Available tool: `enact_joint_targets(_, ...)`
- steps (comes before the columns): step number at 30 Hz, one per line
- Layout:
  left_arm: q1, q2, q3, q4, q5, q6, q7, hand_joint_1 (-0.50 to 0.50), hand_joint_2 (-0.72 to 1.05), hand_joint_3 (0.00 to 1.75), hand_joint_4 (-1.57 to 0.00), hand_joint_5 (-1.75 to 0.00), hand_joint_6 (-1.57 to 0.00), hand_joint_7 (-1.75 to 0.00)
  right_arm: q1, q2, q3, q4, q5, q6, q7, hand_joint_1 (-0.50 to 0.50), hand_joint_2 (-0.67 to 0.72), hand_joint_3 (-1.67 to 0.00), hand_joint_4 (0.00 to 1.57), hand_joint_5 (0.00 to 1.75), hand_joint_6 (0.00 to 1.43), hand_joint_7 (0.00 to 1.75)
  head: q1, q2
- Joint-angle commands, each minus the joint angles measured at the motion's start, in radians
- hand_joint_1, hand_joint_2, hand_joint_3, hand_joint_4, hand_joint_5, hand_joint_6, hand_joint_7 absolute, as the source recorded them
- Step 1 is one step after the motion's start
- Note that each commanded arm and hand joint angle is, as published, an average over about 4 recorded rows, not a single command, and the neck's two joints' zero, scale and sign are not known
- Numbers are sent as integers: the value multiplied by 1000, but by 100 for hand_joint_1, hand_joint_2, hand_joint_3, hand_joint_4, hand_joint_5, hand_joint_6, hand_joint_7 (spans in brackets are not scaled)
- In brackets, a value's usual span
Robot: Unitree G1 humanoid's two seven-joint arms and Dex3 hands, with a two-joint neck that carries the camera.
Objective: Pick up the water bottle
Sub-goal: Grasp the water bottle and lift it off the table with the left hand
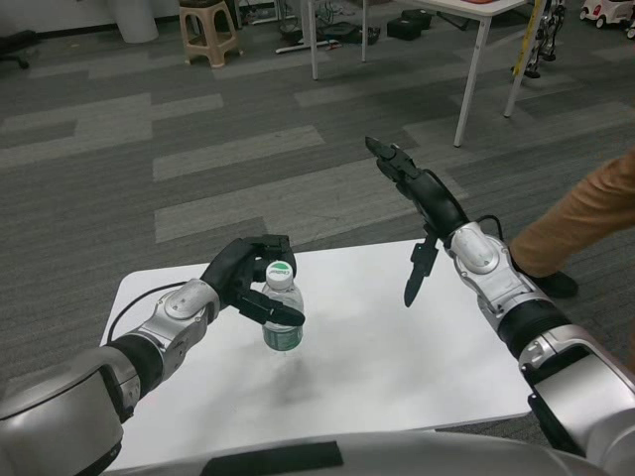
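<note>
We look down on a grey carpeted floor (pixel 248 149) that fills most of the view, with paler stripes running across it. Nearer us sits the white table (pixel 397 367), its front edge cut off at the bottom. At the right edge a person's leg (pixel 585 218) in tan trousers enters the picture, ending in a dark shoe beside the table's far corner; the rest of the person is out of view. Far back we make out the white legs of another table (pixel 476 69) and a tan stool (pixel 208 30), both cropped by the top edge, with small dark items on the floor too blurred to name.

Our right hand (pixel 422 198) is raised above the table's far edge, fingers stretched apart and holding nothing. Our left hand (pixel 248 283) wraps around the water bottle (pixel 282 315), fingers curled across its front and upper body so that much of the bottle is hidden. The bottle stands upright, left of the table's middle, white cap with a green logo on top and green label partly visible. We cannot tell whether its base touches the table or is lifted just clear.
</note>
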Motion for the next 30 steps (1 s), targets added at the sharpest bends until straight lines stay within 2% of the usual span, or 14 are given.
enact_joint_targets(1,10,25,113,-69,90,-17,10,21,52,44,-157,-175,-136,-168,-12,-4,-9,1,5,-4,-6,-49,60,0,0,0,0,0,0,4)
enact_joint_targets(5,18,38,182,-136,134,-16,12,21,52,52,-157,-175,-136,-168,-13,-4,-9,2,5,-4,-6,-50,61,0,0,0,0,0,-1,9)
enact_joint_targets(18,26,68,223,-304,141,25,15,21,52,55,-157,-175,-134,-168,-16,-6,-8,5,5,-4,-6,-46,60,0,0,0,0,0,5,22)
enact_joint_targets(21,27,70,225,-324,142,28,15,21,52,61,-157,-175,-134,-168,-18,-6,-8,5,4,-4,-6,-46,60,0,0,0,0,0,4,24)
enact_joint_targets(30,51,75,269,-385,168,30,18,21,52,61,-157,-175,-134,-168,-18,-6,-8,5,5,-4,-6,-47,60,0,0,0,0,0,5,28)
